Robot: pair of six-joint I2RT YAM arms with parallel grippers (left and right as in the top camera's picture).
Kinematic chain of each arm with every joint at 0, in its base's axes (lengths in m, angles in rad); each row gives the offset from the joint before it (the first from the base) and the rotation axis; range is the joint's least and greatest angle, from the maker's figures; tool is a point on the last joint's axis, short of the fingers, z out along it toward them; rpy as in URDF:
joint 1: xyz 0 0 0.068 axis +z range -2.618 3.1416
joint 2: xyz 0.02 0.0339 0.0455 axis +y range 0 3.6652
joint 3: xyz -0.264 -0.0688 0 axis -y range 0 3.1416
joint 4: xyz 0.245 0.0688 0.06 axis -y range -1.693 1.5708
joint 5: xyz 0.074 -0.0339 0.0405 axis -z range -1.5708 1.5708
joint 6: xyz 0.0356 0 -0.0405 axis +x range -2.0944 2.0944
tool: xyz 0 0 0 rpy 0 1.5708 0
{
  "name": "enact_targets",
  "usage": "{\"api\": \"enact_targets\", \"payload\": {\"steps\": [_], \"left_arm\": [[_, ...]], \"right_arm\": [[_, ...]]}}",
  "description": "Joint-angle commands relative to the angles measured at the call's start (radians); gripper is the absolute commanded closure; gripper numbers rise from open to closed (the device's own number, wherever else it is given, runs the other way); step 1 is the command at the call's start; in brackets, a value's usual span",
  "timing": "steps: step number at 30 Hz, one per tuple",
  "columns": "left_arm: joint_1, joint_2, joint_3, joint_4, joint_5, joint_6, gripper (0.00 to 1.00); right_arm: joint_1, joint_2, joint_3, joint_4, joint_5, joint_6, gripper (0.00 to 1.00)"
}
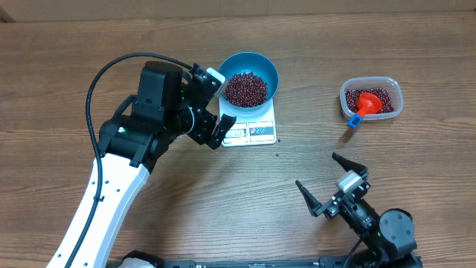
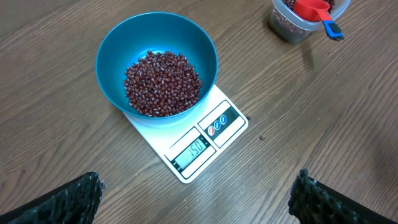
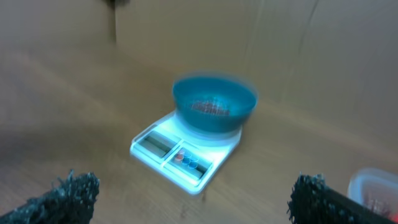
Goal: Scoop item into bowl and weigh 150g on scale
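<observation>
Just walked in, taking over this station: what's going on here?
Nothing is held: the left gripper, beside the scale, and the right gripper are both open. The blue bowl of beans sits on the scale, whose display seems to read 150. The red scoop lies in the clear tub.

**Mia:** What does the left arm (image 1: 111,195) look like?

**Ben:** It has a long white part. Higher up it has fat black parts. A thin black cable (image 1: 91,93) runs along it in a curve.

**Mia:** And the left gripper (image 1: 217,104)?

**Ben:** It is black, with a small white piece (image 1: 215,75) on it.

**Mia:** What about the right gripper (image 1: 327,180)?

**Ben:** That one is black too. It has two pointy fingers (image 1: 346,161), a little grey block (image 1: 349,181) behind them, and a round black joint (image 1: 396,227).

**Mia:** And up close?

**Ben:** In the wrist views the pads (image 2: 71,198) are black and bumpy all over.
</observation>
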Motion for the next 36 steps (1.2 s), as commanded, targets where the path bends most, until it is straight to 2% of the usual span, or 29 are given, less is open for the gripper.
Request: {"api": "enact_targets", "payload": {"steps": [1,5,9,36], "left_arm": [[0.0,-0.012,0.013,0.0,0.014,0.022,0.0],[0.0,-0.012,0.013,0.0,0.014,0.022,0.0],[0.0,-0.012,0.013,0.0,0.014,0.022,0.0],[0.0,-0.012,0.013,0.0,0.014,0.022,0.0]], "right_arm": [[-0.016,-0.02,-0.051,0.101,0.022,0.003,0.0],[-0.027,-0.02,-0.125,0.233,0.048,0.003,0.0],[-0.029,-0.02,-0.122,0.176,0.072,0.0,0.0],[-0.029,-0.019,-0.122,0.176,0.084,0.003,0.0]]}}
